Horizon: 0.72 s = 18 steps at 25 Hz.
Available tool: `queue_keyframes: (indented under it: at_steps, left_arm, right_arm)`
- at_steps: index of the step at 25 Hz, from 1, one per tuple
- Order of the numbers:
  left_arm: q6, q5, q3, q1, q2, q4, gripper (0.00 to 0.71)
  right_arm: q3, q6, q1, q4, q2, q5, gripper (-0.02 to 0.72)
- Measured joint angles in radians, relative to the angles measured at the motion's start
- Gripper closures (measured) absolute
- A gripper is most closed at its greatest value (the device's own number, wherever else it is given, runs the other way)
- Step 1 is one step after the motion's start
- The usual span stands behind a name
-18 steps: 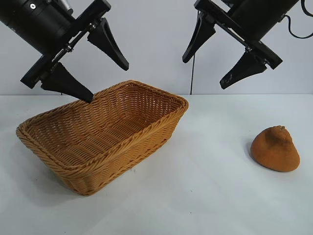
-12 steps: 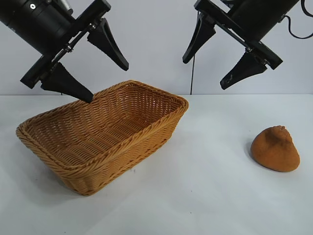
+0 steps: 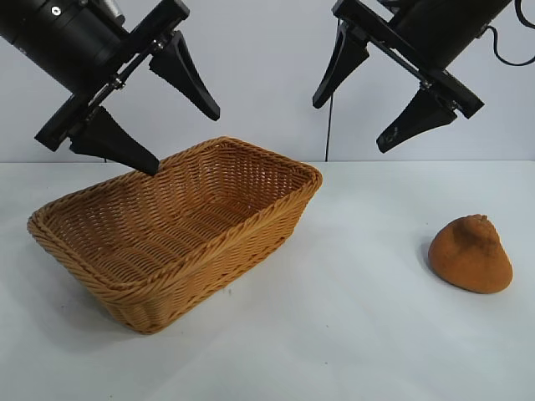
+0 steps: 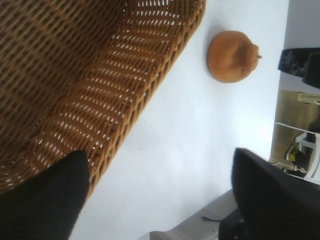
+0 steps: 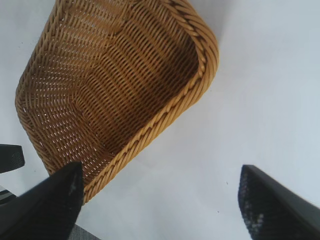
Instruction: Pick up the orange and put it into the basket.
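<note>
Looking across the worktop (image 3: 351, 334), we find the orange (image 3: 471, 254) resting alone, well apart from the basket (image 3: 167, 238) on the side nearer the right arm, its knobby point up. Both claws hang high and spread wide, holding nothing: the right claw (image 3: 373, 98) sits above the gap between basket and orange, the left claw (image 3: 159, 113) above the basket's far rim. We judge the pick not yet begun. Our main worry is the orange's shape: rounded flanks and a tapered top could let the fingers slide upward and squirt it free, or nudge it rolling farther from the basket. Coming down off-centre would cause that. We also note the sloped basket wall: a low carry might clip the braided rim and shove the light basket.
</note>
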Motion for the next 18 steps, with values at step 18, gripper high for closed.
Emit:
queue_keyframes:
  at_steps: [18]
  left_arm:
    - [-0.209,-0.002,0.039,0.128,-0.176,0.174,0.149]
  right_arm:
    - [0.0,0.0,0.0,-0.001,0.0,0.0,0.123]
